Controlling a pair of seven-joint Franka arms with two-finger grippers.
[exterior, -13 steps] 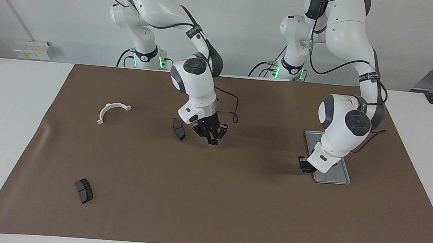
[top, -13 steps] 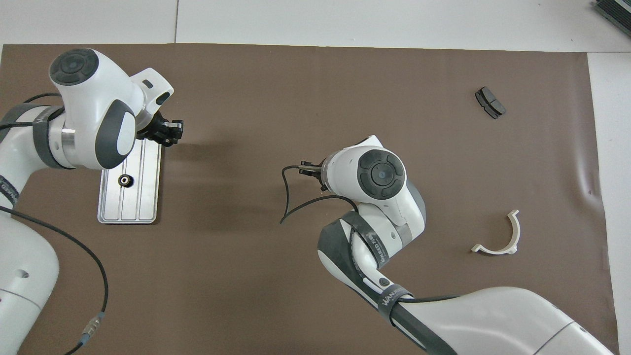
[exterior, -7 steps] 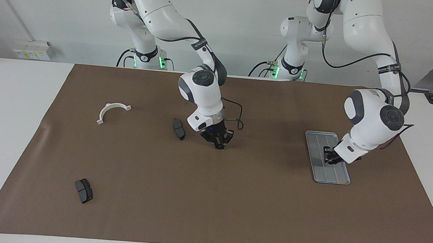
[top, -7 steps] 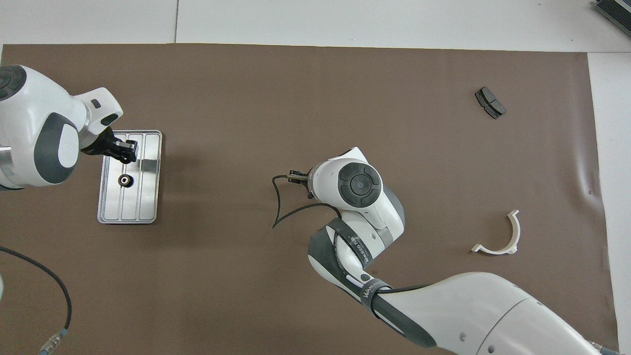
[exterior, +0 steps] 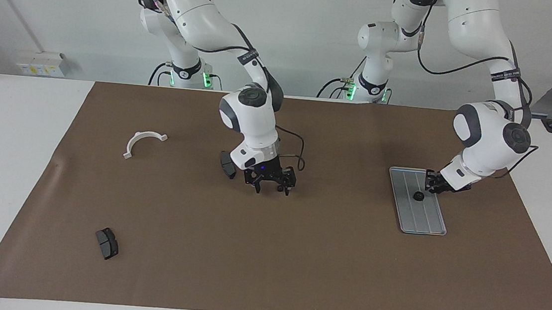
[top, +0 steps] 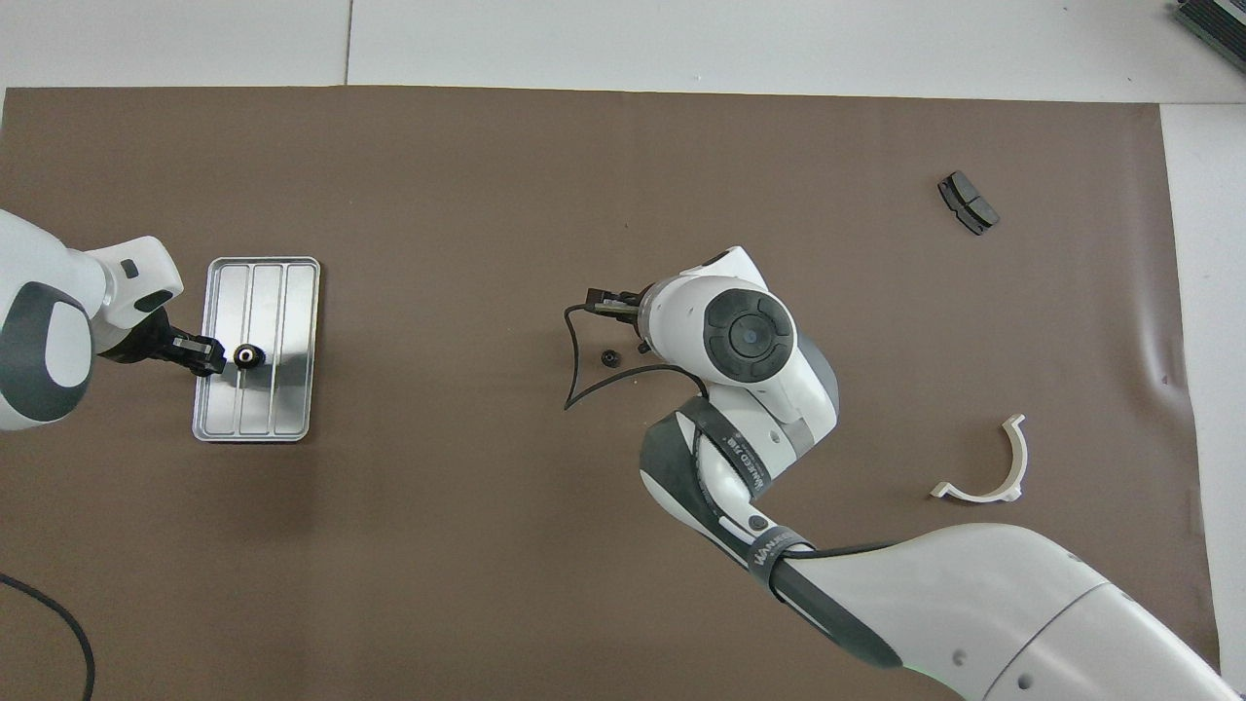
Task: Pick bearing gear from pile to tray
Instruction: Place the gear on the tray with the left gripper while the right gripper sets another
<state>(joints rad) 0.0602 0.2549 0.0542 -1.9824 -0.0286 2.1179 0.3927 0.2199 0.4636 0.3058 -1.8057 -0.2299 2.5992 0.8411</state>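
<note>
One small black gear lies on the tray, on the middle grooves about halfway along its length. In the overhead view the gear shows a pale centre. The silver tray sits on the brown mat at mid-height in the facing view, toward the left arm's end of the tabletop.

The left gripper is low over the tray's rim, its tips pointing at the gear from just beside it. In the overhead view, the left gripper is close to the gear, but I cannot tell whether they touch. Whether its fingers are parted or together cannot be made out either.

A second small gear lies loose on the mat near the middle of the overhead view. The right gripper hangs near the centre of the facing view, just above the mat. Its two fingers are spread wide with nothing between them.

A dark grey pad lies just beside that gripper, partly hidden by the wrist. The white half-ring bracket lies well apart from it, toward the right arm's end. Another dark pad lies low in the facing view, farthest from the robots.
</note>
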